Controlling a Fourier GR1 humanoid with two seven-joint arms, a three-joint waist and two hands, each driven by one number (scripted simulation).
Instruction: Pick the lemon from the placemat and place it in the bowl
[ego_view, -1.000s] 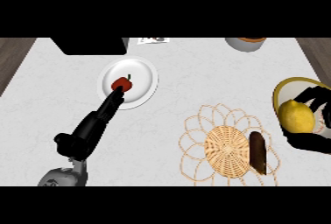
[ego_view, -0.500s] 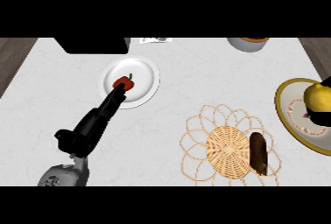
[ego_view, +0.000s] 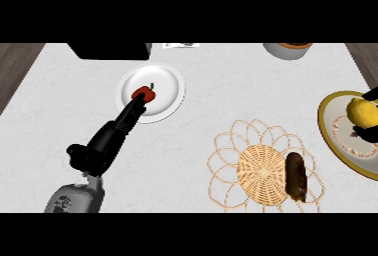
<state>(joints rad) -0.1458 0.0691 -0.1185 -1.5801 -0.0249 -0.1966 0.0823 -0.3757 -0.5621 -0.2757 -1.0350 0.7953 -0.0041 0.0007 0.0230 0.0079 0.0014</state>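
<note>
Lemon (ego_view: 362, 111): at three o'clock, right on the frame's edge, sitting over the yellow-rimmed bowl (ego_view: 328, 127) and well off the placemat (ego_view: 258, 167).
Right robot hand (ego_view: 367, 131): only dark fingers show, one above the lemon and some below it; whether they grip the fruit or have let go, I cannot tell.
Key relation: lemon lies right between those dark finger tips, inside the bowl's rim, so the right side is the one that matters, with the left far off at nine o'clock.
Long axis: the lemon looks roundish from here, no clear long axis to call.
Left robot hand (ego_view: 130, 114): stretched out toward eleven o'clock, straight fingers reaching the red fruit (ego_view: 145, 93) on the white plate (ego_view: 168, 82), unclenched.
Placemat: woven, at five o'clock, carrying only a dark brown oblong item (ego_view: 296, 176) along its right side.
Change: a half second back the lemon sat at much the same spot over the bowl; a full second back a black hand was plainly wrapped beside it, and the bowl showed nearer the centre.
Judgement: placing looks nearly done, release is what remains.
</note>
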